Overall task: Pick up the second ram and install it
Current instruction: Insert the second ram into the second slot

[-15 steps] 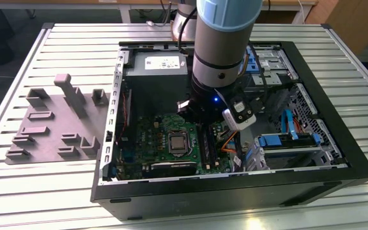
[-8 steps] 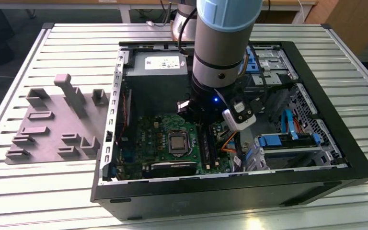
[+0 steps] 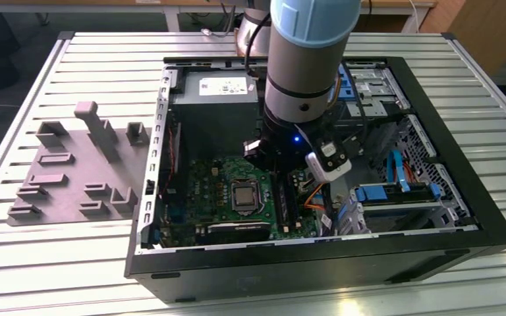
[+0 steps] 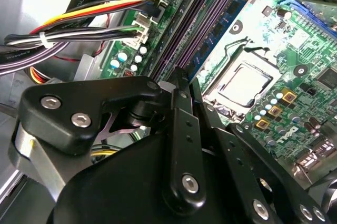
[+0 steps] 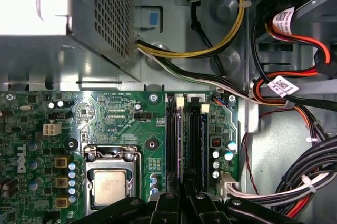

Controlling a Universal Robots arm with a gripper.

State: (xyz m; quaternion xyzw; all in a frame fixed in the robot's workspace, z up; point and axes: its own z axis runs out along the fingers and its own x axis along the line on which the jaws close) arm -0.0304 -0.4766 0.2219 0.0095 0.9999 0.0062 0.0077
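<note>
Down inside the open computer case [image 3: 464, 217], my fingers [image 4: 181, 84] are drawn nearly together, with a thin gap at most between them. They sit right over the long black memory slots [image 5: 174, 139] of the green motherboard [image 3: 213, 191], in line with one of them. I cannot tell whether a stick's edge is pinched between them, because my own linkage covers that spot in both wrist views.

Just beyond my fingertips, in the second wrist view, a blue-green ram stick [image 4: 221, 21] with black chips stands upright in a slot, between the other slots and the processor socket [image 5: 109, 187]. It looks level and low in its slot. I cannot say for certain whether this is the second ram or the one before it.

On the far side of the slots from the socket, bundles of black and coloured cables [image 5: 295, 182] run close by but do not cross the slots.

In the exterior view the power supply box [image 3: 213, 99] lies toward ten o'clock from my wrist. A grey parts holder [image 3: 68, 171] rests on the slatted counter [image 3: 77, 263] toward nine o'clock, right beside the case.

As I judge it, the fetching is done. The work is at the seating stage, and I cannot confirm that the latches have closed.
</note>
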